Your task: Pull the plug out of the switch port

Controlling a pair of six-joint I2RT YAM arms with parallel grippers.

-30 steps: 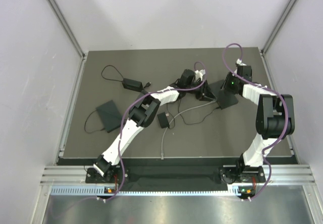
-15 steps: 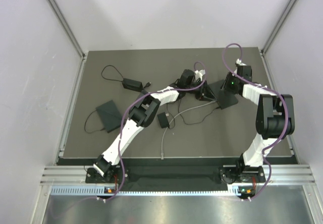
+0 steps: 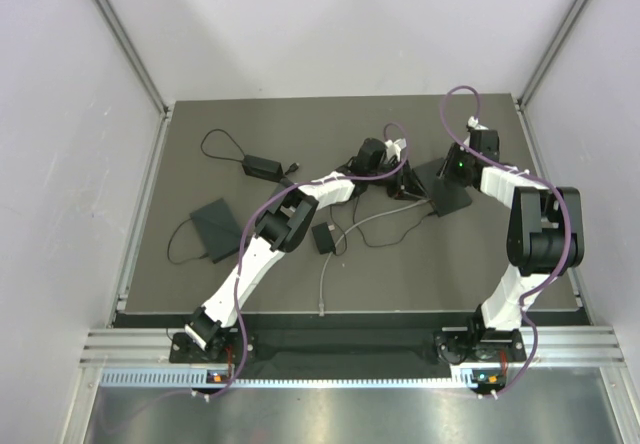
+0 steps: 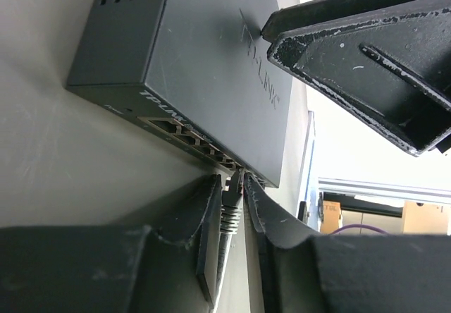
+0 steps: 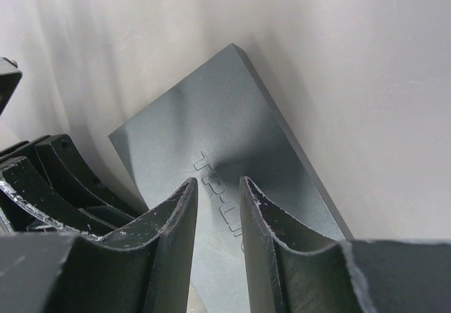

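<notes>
Against the earlier top view, we see nothing shifted. One switch (image 4: pixel 204 52) lies at one o'clock on the tabletop (image 3: pixel 400 264), with one plug (image 4: pixel 231 211) in its port row. Of two end effectors, the left end effector (image 4: pixel 231 180) brackets the plug, and we cannot tell whether it grips; the right end effector (image 5: pixel 218 182) is narrowly apart over the switch's top.

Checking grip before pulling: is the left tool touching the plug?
Cannot tell. Left wrist view: fingers flank the plug closely; neither contact nor gap shows plainly.

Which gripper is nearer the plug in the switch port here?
Left. The left gripper has its fingers on either side of the plug at the port. The right gripper sits over the top face of the switch, away from the ports.
</notes>
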